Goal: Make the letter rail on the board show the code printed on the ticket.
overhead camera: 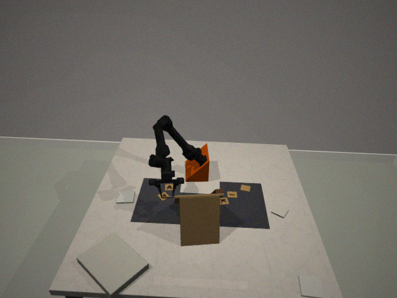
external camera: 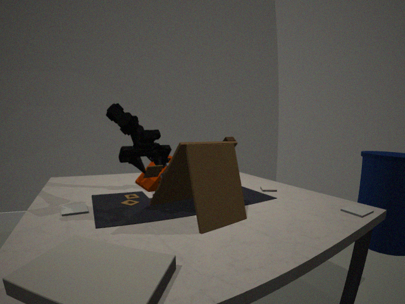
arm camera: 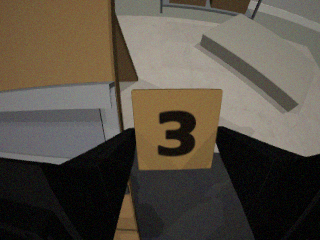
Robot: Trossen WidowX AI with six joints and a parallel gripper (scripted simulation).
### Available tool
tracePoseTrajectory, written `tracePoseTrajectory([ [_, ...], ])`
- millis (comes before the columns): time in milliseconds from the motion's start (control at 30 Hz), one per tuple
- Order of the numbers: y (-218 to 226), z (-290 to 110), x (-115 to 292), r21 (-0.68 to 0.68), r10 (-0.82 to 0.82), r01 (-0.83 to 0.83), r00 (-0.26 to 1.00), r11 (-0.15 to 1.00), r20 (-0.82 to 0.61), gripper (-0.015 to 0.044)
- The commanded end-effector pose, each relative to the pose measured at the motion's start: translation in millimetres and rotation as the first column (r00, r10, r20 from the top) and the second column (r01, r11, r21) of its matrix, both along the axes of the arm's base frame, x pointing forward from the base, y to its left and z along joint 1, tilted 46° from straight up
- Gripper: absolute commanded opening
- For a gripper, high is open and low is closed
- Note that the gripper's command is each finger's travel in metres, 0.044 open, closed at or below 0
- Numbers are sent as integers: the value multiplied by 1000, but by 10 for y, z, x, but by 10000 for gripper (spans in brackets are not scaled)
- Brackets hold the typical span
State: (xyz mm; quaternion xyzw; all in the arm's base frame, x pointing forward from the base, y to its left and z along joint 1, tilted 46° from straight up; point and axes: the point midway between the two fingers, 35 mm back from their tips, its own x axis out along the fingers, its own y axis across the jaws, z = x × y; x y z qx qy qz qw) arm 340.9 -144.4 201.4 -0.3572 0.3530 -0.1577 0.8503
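My gripper [overhead camera: 166, 185] [external camera: 152, 170] [arm camera: 176, 134] is shut on a tan tile marked 3 [overhead camera: 169, 187] [external camera: 153, 170] [arm camera: 176, 128] and holds it upright, a little above the left part of the dark mat [overhead camera: 250, 215] [external camera: 107, 212]. Two tan tiles [overhead camera: 164, 195] [external camera: 130, 199] lie on the mat just below it. The brown tent-shaped board [overhead camera: 199, 221] [external camera: 212, 183] [arm camera: 54, 20] stands to the right of the gripper, its rail end [overhead camera: 217, 191] [external camera: 230, 139] at the top. Three more tiles [overhead camera: 231, 194] lie on the mat beyond the board. An orange wedge [overhead camera: 198, 169] [external camera: 145, 181] stands behind the gripper.
A large grey slab [overhead camera: 111, 262] [external camera: 88, 271] [arm camera: 256, 60] lies at the table's front left corner. Small white plates [overhead camera: 125, 196] [overhead camera: 279, 213] [overhead camera: 310, 286] lie around the mat. A blue bin [external camera: 382, 196] stands off the table's right side.
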Motion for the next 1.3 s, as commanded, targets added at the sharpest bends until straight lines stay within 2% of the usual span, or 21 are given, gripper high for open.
tracePoseTrajectory([
  [0, 13, -13, -3, 2, -4, 4, 1000, 1000, 4, 0],
  [1267, 138, -158, 7, 3, -4, 4, 1000, 1000, 4, 0],
])
